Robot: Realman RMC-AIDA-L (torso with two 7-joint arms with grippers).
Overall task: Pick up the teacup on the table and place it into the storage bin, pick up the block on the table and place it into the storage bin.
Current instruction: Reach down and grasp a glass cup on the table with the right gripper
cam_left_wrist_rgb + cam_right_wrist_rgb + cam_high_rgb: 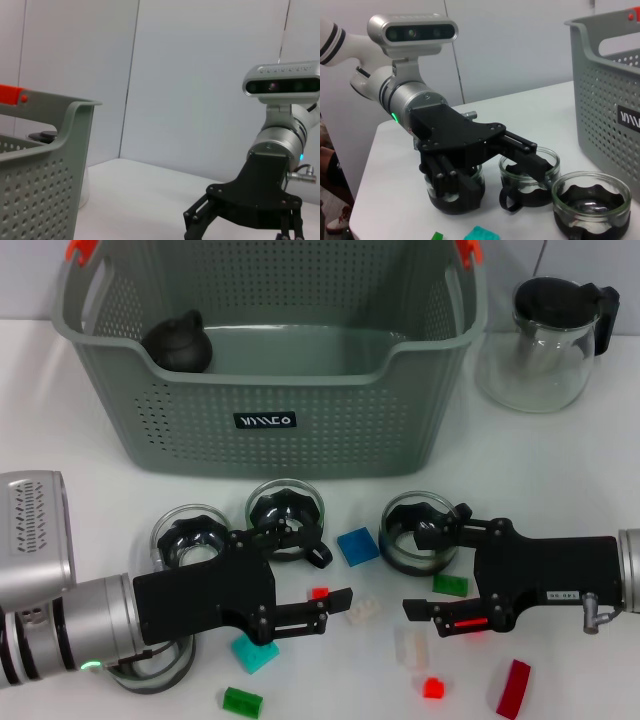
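Both arms reach in low over the counter (90,410), in front of the storage bin (270,420).

Left gripper (300,575): fingers apart, hovering over the glass teacup (287,517) in the middle of the row; nothing held. Another teacup (190,537) sits just beside the arm's black body, partly hidden.

Right gripper (425,570): fingers apart, empty, one finger at the third teacup (420,530), the other above the loose blocks.

Storage bin: already holds a dark rounded object (178,342) at its left end. A glass pitcher (548,340) stands apart on the right.

Blocks scattered between and below the grippers: blue block (357,546), teal block (255,652), green block (450,585), red bar (514,687).

Orientation: teacups stand upright, mouths up, long axis vertical. The middle cup's black handle points toward the robot and slightly right. The red bar lies flat, long axis running roughly away from the robot.

Risks, as judged:
- The two grippers are near each other; simultaneous closing or lifting could clash them.
- Cups crowd together; a descending finger may nudge a neighbour.
- Smooth glass may slip in a rim pinch.
- The lower fingers could sweep small blocks aside.
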